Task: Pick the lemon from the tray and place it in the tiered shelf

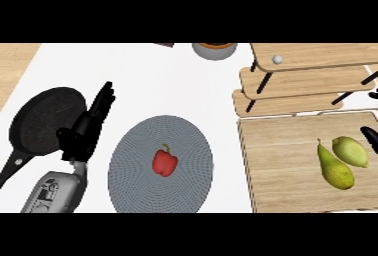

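Note:
The yellow-green lemon lies on the wooden tray at the right, touching a green pear on its left. The wooden tiered shelf with black legs stands just behind the tray at the upper right. Only a black tip of my right hand shows at the right edge, just above and right of the lemon; the rest of it is out of view. My left hand rests open at the left, fingers straight and pointing away, far from the tray.
A red bell pepper sits on a round grey plate at the centre. A black pan lies beside my left hand. A grey bowl stands at the back. A small grey ball sits on the shelf's top tier.

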`<action>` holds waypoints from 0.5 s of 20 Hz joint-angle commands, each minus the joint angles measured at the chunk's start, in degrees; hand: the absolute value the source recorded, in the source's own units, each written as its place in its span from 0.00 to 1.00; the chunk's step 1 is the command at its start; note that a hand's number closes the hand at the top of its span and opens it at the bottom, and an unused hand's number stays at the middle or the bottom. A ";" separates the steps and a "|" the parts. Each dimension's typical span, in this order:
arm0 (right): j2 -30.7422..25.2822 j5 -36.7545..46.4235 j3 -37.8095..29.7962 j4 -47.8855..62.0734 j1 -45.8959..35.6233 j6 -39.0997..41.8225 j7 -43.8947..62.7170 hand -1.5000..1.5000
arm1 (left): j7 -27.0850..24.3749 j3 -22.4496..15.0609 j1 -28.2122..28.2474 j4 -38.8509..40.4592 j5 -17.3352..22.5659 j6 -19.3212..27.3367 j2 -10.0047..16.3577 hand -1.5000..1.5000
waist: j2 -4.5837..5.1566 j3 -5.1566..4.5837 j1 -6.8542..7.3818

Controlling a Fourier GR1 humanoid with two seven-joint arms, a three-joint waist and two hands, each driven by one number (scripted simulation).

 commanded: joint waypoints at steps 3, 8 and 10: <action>-1.20 -8.10 -9.69 18.81 -3.62 9.90 -13.78 0.00 | 1.75 -2.16 -0.74 -0.58 -0.98 -0.61 -0.79 0.50 | -0.22 -0.02 1.31; -7.88 -6.87 -7.60 25.59 -3.04 27.55 -17.86 0.00 | 1.72 -2.78 0.14 -0.35 -1.55 -0.26 -1.43 0.50 | -0.44 -0.15 1.30; -10.87 -2.06 -5.74 23.59 -1.90 28.23 -19.89 0.00 | 1.62 -2.62 -0.58 -0.60 -1.94 0.50 -1.74 0.50 | -0.48 -0.15 1.08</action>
